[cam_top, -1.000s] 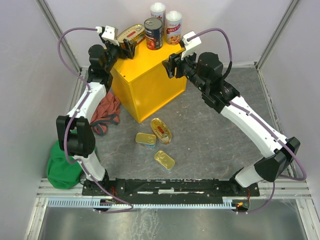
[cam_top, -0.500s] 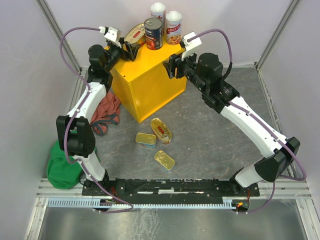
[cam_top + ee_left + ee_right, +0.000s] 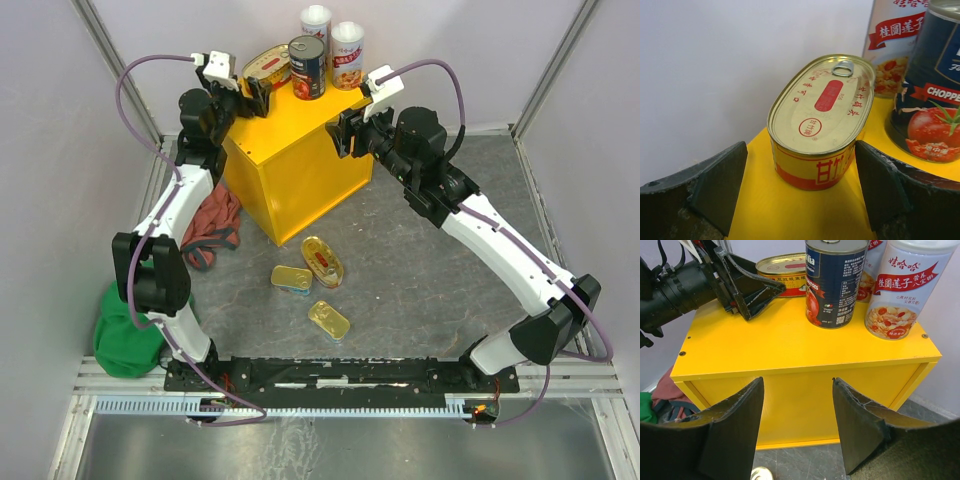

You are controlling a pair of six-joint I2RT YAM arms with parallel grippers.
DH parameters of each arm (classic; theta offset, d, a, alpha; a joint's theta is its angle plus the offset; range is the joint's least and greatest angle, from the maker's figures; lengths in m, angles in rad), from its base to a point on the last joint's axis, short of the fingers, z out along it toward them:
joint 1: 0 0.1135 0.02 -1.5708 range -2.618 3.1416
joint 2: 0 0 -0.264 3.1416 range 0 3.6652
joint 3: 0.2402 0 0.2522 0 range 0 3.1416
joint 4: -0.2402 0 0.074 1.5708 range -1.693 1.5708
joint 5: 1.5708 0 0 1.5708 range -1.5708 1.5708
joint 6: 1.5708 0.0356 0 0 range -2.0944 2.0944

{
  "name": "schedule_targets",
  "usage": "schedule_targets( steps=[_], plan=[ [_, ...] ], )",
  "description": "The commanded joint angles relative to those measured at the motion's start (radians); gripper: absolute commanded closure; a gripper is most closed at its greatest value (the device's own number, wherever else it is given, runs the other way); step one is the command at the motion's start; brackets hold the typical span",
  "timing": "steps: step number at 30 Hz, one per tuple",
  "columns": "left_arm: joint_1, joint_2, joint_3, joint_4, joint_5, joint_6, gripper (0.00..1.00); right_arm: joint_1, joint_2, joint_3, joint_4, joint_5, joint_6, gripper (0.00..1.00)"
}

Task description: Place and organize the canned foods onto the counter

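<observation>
Four cans (image 3: 308, 67) atop yellow counter (image 3: 290, 170), three tins (image 3: 322, 261) below

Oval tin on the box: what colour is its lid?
Oval tin: gold, red print; left wrist view.

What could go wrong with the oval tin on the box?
The oval tin sits near the edge of the yellow box, with the open left gripper astride it; a finger clipping it on withdrawal could push it off. It is close to the dark can, so a nudge may knock that.

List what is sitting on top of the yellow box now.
On the yellow box: an oval gold tin, a dark tomato can, two tall white-topped cans. The surface behind the cans is hidden.
</observation>
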State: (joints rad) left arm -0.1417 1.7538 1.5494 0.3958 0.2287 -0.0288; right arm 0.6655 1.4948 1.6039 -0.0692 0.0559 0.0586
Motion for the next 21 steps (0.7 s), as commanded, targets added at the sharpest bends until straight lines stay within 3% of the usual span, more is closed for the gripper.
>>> schedule_targets(
  steps=[1, 21],
  plan=[
    [0.004, -0.034, 0.026, -0.023, -0.093, 0.011, 0.06, -0.004, -0.033, 0.004, 0.053, -0.014, 0.006, 0.35],
    [-0.013, -0.139, -0.142, 0.12, 0.06, -0.051, 0.05, -0.003, -0.018, 0.019, 0.046, -0.028, 0.016, 0.35]
  ],
)
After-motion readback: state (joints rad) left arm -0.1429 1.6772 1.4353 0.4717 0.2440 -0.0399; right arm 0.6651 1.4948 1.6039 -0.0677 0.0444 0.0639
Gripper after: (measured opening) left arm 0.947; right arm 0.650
